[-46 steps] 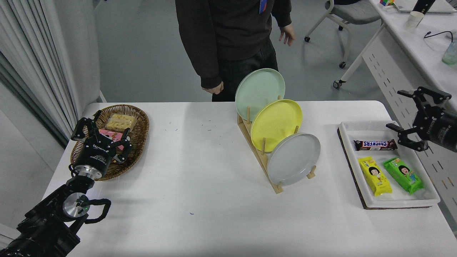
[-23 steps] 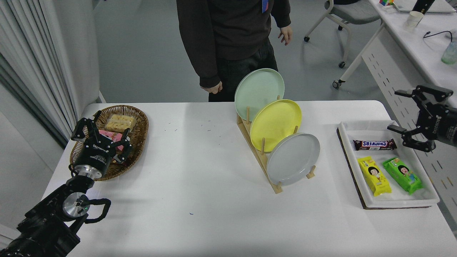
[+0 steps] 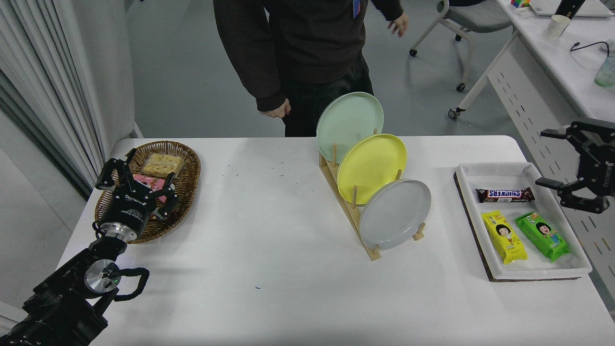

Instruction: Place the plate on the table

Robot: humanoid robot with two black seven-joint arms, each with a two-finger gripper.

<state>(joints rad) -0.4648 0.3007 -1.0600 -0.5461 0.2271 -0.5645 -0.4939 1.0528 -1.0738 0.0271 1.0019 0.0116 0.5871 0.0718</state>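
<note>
The right end effector hangs in the air at the far right, past the edge of the white worktop. Its fingers are spread wide apart and it holds nothing. Just under it and a little toward the middle sits a white tray. Inside the tray lie a brown candy bar, a yellow snack pack and a green snack pack. The candy bar is the one nearest to the right end effector.

The pale grey plate is well apart from the right end effector, off toward the middle of the worktop. It stands tilted on its edge in the front slot of a wooden rack. A yellow plate leans right behind it, and a mint green plate leans behind that one. The grey plate is not touched by any end effector.

The left end effector is parked at the lower left, far from the rack. Its fingers are spread open and empty. It sits over the near edge of a brown woven basket that holds some snacks.

A person in dark clothes stands at the far side of the worktop, behind the plates.
</note>
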